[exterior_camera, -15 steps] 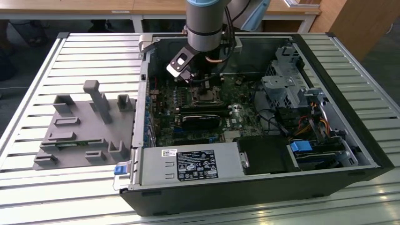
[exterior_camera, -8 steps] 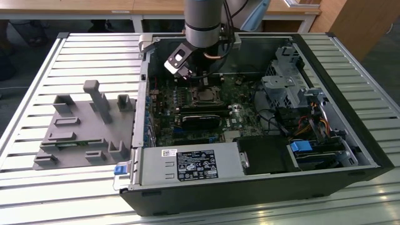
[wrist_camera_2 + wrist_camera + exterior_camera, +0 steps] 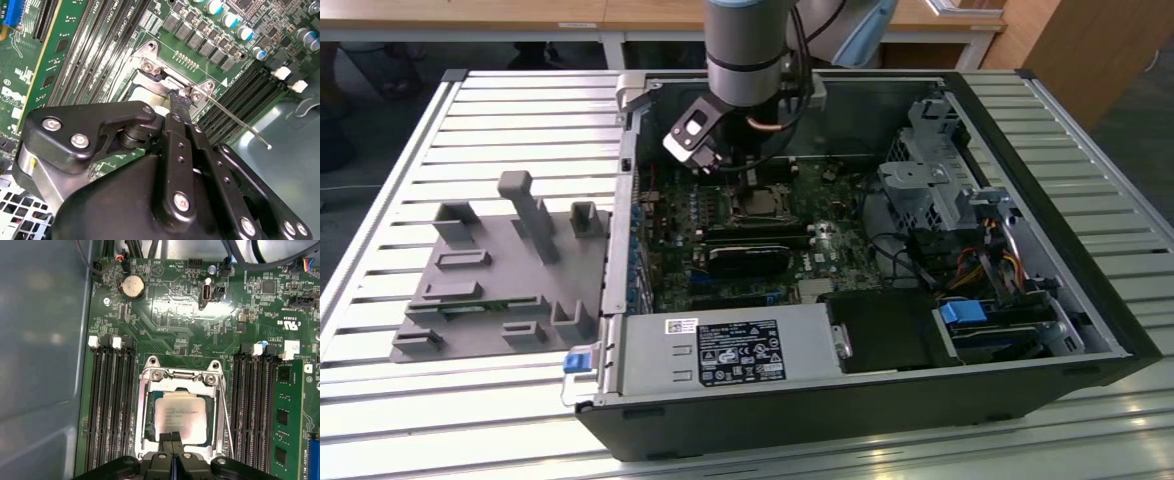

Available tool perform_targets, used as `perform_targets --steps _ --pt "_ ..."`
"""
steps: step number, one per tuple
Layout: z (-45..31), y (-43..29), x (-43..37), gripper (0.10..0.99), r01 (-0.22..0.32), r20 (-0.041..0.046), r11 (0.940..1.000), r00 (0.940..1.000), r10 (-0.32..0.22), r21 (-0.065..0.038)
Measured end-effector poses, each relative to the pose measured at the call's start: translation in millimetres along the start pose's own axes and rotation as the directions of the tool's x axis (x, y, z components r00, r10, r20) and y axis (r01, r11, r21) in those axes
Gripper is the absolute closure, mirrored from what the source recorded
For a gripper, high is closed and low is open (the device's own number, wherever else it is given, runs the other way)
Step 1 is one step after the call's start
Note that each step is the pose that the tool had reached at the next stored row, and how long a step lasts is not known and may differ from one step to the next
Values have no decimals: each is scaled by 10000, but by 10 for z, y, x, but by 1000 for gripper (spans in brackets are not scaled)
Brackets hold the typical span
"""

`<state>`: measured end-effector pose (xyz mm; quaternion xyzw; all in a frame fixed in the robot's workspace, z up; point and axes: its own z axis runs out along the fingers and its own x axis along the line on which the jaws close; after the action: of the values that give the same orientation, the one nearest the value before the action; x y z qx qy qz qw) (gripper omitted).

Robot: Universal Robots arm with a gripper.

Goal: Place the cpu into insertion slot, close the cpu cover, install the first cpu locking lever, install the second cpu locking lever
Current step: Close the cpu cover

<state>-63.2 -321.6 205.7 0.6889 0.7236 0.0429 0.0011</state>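
Pressed together at the cover's edge, eleven o'clock of the cpu in the exterior view, the gripper could slip off the thin metal and scratch the cpu.

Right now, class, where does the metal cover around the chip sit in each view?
Exterior view: metal cover mid-board, below the arm.
First wrist view: metal cover frames the chip, beside the end effector.
Second wrist view: metal cover just past the end effector.
Shared landmark: long black slots flanking it.

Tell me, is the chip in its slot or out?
In: the chip lies flat on the board, showing through the window of the cover around it.
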Motion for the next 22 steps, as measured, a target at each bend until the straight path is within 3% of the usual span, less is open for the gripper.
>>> perform_targets --steps 13,22 --pt "66 -10 -3 980 -1 2 10000 10000 1 1" --pt "-63 -1 5 980 -1 0 10000 10000 1 0"
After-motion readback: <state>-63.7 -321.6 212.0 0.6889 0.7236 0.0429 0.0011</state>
